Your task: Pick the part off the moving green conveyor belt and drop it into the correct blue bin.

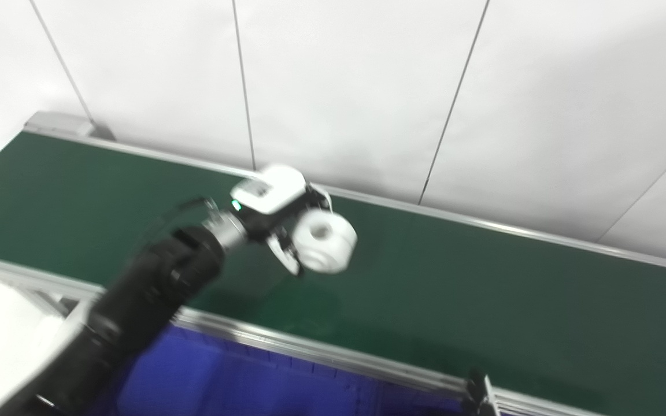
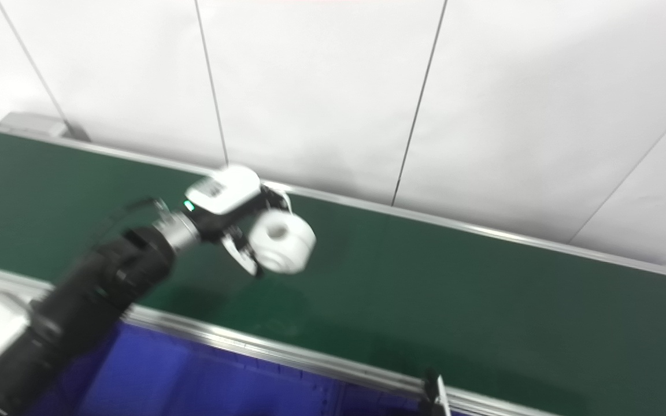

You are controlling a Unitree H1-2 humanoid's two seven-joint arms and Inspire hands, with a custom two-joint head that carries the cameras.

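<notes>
fingers (image 1: pixel 287 254) of the left hand (image 1: pixel 275 211) are closed around a white spool-shaped part (image 1: pixel 326 240), holding it up above the green conveyor belt (image 1: pixel 483 289); the picture is blurred. part shows a round face with a centre hole. black forearm runs down to the bottom left corner. belt's near metal rail (image 1: pixel 310 349) lies below the hand, and a blue bin (image 1: pixel 240 381) sits under that rail. only a dark tip (image 1: pixel 477 393) that may be the right hand shows at the bottom edge; its state cannot be told.

A white panelled wall (image 1: pixel 356 86) with thin dark seams (image 1: pixel 243 81) fills the background.
</notes>
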